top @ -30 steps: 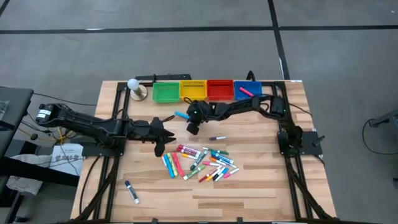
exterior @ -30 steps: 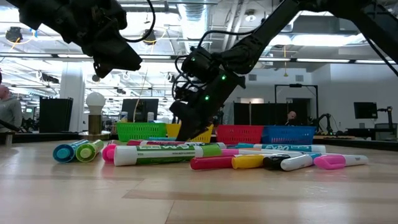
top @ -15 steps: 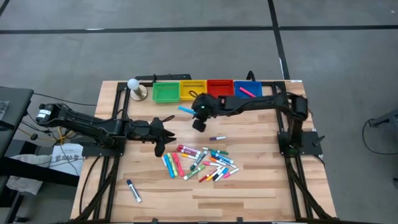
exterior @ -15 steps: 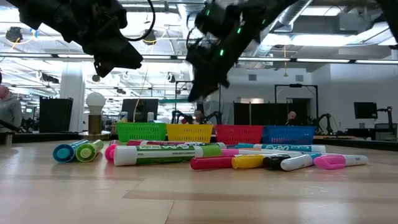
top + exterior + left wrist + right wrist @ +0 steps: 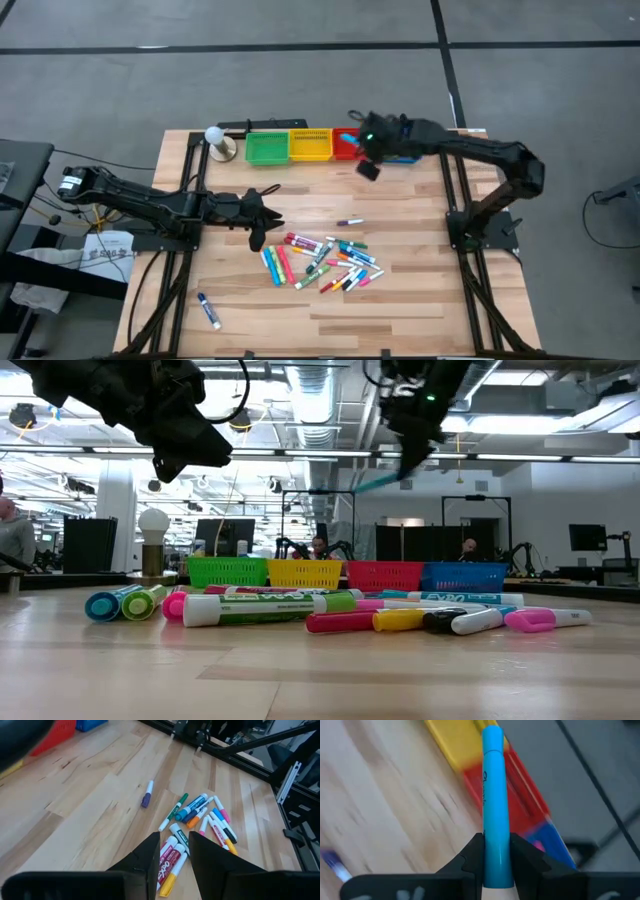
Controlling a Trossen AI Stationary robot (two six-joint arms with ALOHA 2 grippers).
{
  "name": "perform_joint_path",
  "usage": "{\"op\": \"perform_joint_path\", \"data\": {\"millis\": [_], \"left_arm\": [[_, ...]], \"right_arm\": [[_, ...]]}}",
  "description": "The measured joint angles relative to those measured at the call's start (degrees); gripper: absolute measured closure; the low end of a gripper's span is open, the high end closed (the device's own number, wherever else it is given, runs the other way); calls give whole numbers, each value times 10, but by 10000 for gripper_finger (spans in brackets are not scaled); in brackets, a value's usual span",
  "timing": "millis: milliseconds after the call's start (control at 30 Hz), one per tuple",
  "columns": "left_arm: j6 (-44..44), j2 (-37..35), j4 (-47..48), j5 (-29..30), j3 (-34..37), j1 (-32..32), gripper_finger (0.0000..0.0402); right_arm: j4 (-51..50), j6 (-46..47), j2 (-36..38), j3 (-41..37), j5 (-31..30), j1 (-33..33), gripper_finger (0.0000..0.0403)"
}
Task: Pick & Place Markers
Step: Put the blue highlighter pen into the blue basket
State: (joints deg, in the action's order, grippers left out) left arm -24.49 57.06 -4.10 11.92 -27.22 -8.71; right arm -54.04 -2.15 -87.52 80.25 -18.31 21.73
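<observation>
Light-blue marker (image 5: 495,805) | clamped in right gripper (image 5: 496,855) above bins (image 5: 330,146) | left gripper (image 5: 173,851) narrow, empty

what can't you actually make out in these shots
- Blue bin, high view: the right tool and its arm cover most of it, so its contents are hidden.
- Light blue marker, right wrist view: its lower end is hidden between the tool's fingers; the bins behind are motion-blurred.
- Pile of markers, high view: too small to count or read labels.
- Left tool, low view: only a dark silhouette.
</observation>
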Motion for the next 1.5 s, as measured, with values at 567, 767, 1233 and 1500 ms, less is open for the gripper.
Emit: {"op": "perform_joint_path", "data": {"millis": [567,767,1233,1500], "left_arm": [[2,0,-10,4,0,0,300],[2,0,-16,5,0,0,300],[0,0,-24,5,0,0,300],[0,0,-24,5,0,0,300]], "right_arm": [[-158,-124,-69,0,50,215,340],[-158,-160,-118,0,64,247,340],[-147,-164,-138,0,79,260,250],[-188,-126,-128,0,77,259,202]]}}
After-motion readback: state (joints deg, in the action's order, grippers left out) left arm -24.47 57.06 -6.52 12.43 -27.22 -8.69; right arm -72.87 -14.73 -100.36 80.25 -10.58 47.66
